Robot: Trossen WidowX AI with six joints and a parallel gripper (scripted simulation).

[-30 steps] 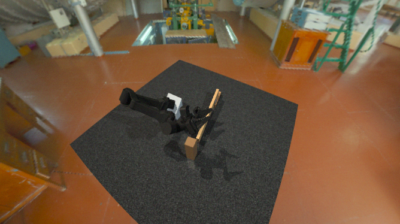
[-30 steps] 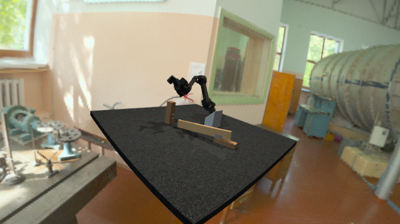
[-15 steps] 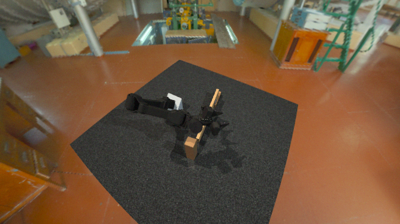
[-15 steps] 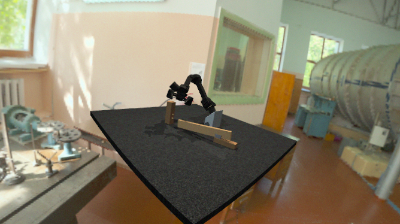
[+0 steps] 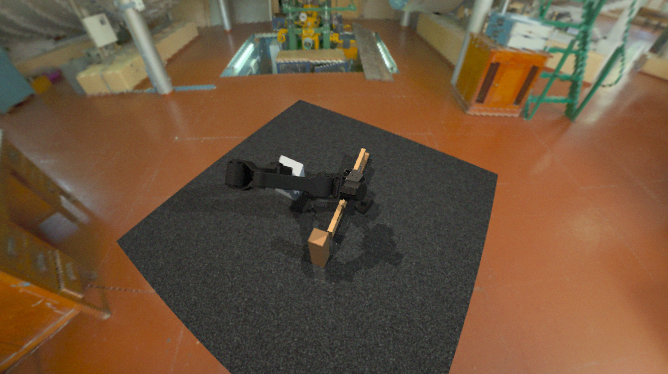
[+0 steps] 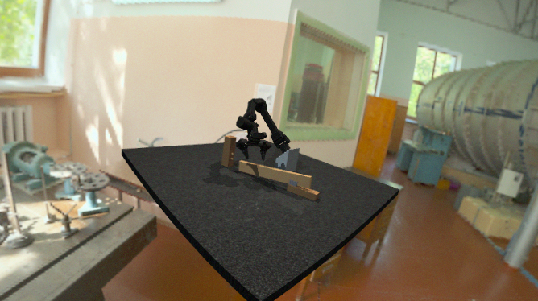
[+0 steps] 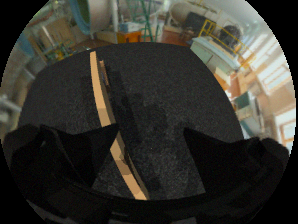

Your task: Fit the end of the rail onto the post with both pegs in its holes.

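The long rail [image 5: 337, 218] [image 6: 271, 173] [image 7: 99, 96] has its far end in the bracket [image 6: 293, 183] on the low footboard block [image 6: 308, 194] [image 7: 104, 75]. Its near end is low at the table, a short gap from the upright wooden post [image 5: 319, 248] [image 6: 228, 151]. The pegs [image 6: 232, 157] stick out of the post towards the rail. My gripper [image 6: 254, 158] [image 7: 152, 128] is open and empty, above the rail's near part. In the wrist view the rail runs beneath the left fingertip, off-centre between the fingers. The arm hides the rail's middle in the top view.
A grey-white angular panel [image 5: 292, 165] [image 6: 291, 159] stands beside the arm, on the arm's side of the rail. The arm reaches over the dark mat [image 5: 400, 301] [image 6: 258, 242] [image 7: 165, 65] from its base side.
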